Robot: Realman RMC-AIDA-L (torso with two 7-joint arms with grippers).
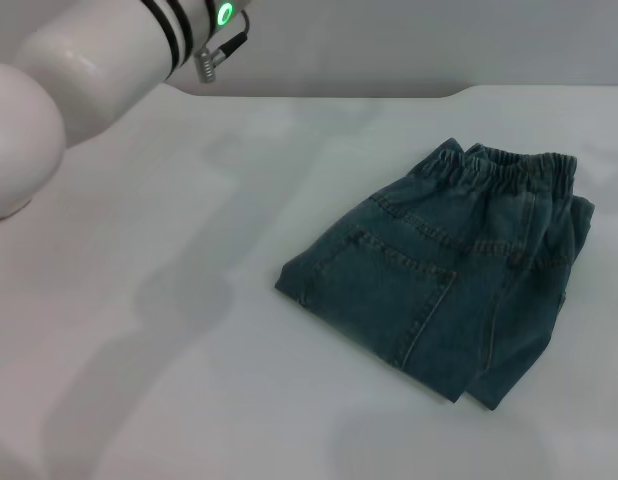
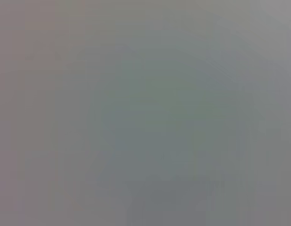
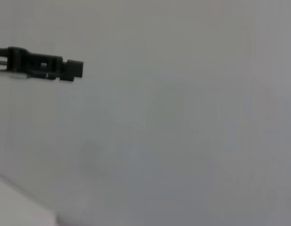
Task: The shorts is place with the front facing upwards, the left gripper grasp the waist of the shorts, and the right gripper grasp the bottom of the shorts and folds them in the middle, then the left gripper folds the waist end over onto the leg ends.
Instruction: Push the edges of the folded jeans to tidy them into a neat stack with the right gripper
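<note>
Neither pincer is shown plainly enough for its state to be read: the left gripper lies beyond the edge of the head view, where only the left arm (image 1: pixel 109 50) with its green light is seen, raised high at the far left and well apart from the cloth. The right gripper is absent from that view altogether. A slim black gripper part (image 3: pixel 42 68) is seen in the right wrist view against the grey backdrop, but it cannot be told whose it is, nor whether it is apart or together. Nothing but a flat grey field is given by the left wrist view. The shorts (image 1: pixel 439 270) are laid on the right half of the table (image 1: pixel 189 300) as a compact, layered bundle, with the waist of the shorts (image 1: pixel 519 170) at the far edge and a stitched pocket (image 1: pixel 399 290) turned upward. The leg ends are not seen and are judged to be covered by the upper layers. From this lie, both folds are judged to be done. The arm is probably held high and aside so that the bundle is not caught or dragged open, and so that the result is left unobstructed to the head camera.
</note>
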